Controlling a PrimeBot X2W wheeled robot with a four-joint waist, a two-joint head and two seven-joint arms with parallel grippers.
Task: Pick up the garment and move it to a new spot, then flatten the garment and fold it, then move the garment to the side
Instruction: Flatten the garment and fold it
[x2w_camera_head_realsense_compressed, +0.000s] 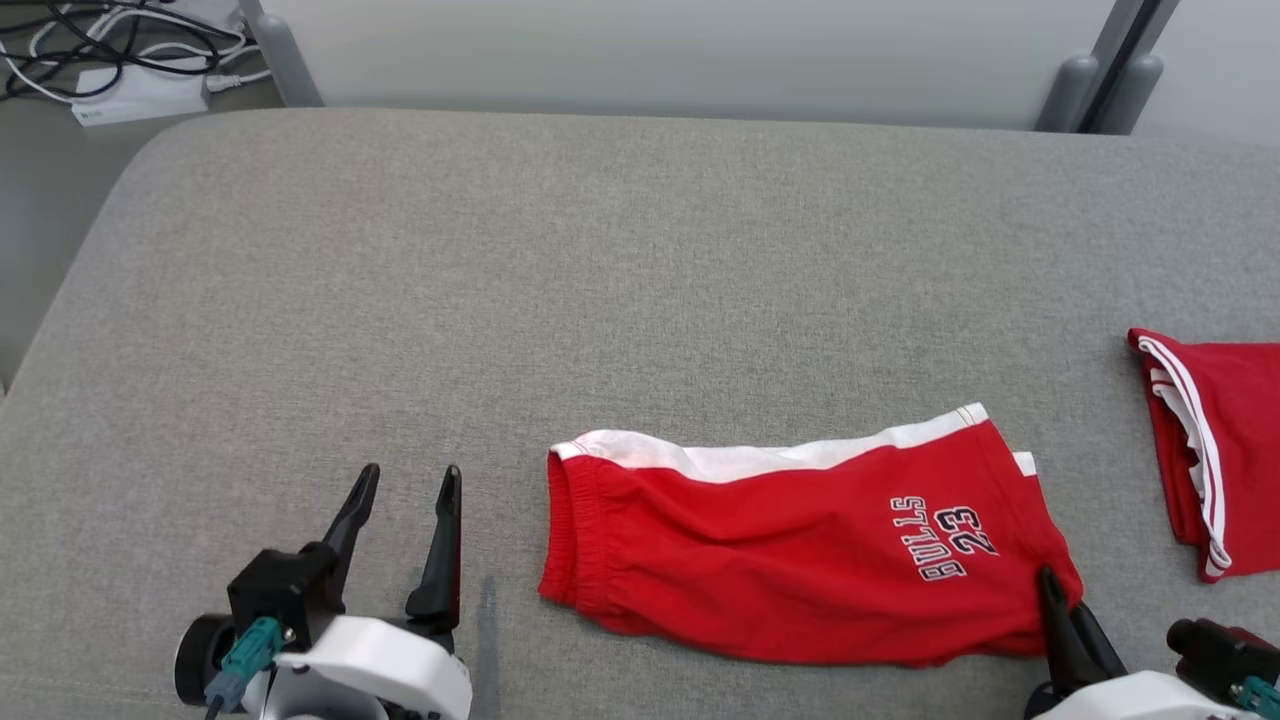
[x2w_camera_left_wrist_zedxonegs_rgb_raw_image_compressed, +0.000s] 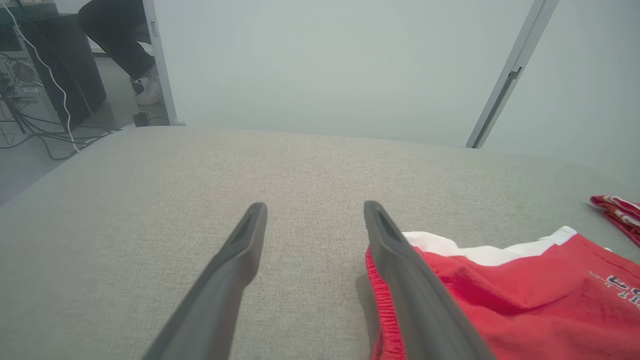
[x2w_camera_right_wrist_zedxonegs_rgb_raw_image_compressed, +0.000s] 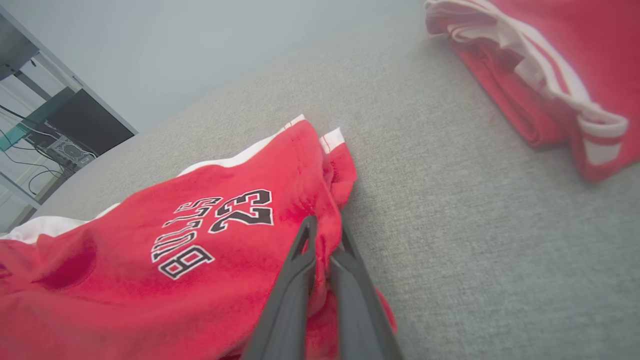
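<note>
On the grey table (x2w_camera_head_realsense_compressed: 600, 250), head view: the red shorts (x2w_camera_head_realsense_compressed: 800, 545) lie flat, doubled lengthwise, waistband to the left and "BULLS 23" print to the right. The left gripper (x2w_camera_head_realsense_compressed: 411, 472) stands just beside the waistband, fingers apart and empty. The right gripper (x2w_camera_head_realsense_compressed: 1050, 582) sits at the near hem corner. A second red garment (x2w_camera_head_realsense_compressed: 1215, 450) lies well apart at the right edge.

Left wrist view: the left gripper (x2w_camera_left_wrist_zedxonegs_rgb_raw_image_compressed: 315, 206) is spread wide over bare table, with the shorts (x2w_camera_left_wrist_zedxonegs_rgb_raw_image_compressed: 525, 290) beside its right finger.

Right wrist view: the right gripper (x2w_camera_right_wrist_zedxonegs_rgb_raw_image_compressed: 326, 229) is clamped on the hem of the shorts (x2w_camera_right_wrist_zedxonegs_rgb_raw_image_compressed: 150, 280).

Judged progress: moving, flattening and a first fold look done; any further fold and the move aside remain.
</note>
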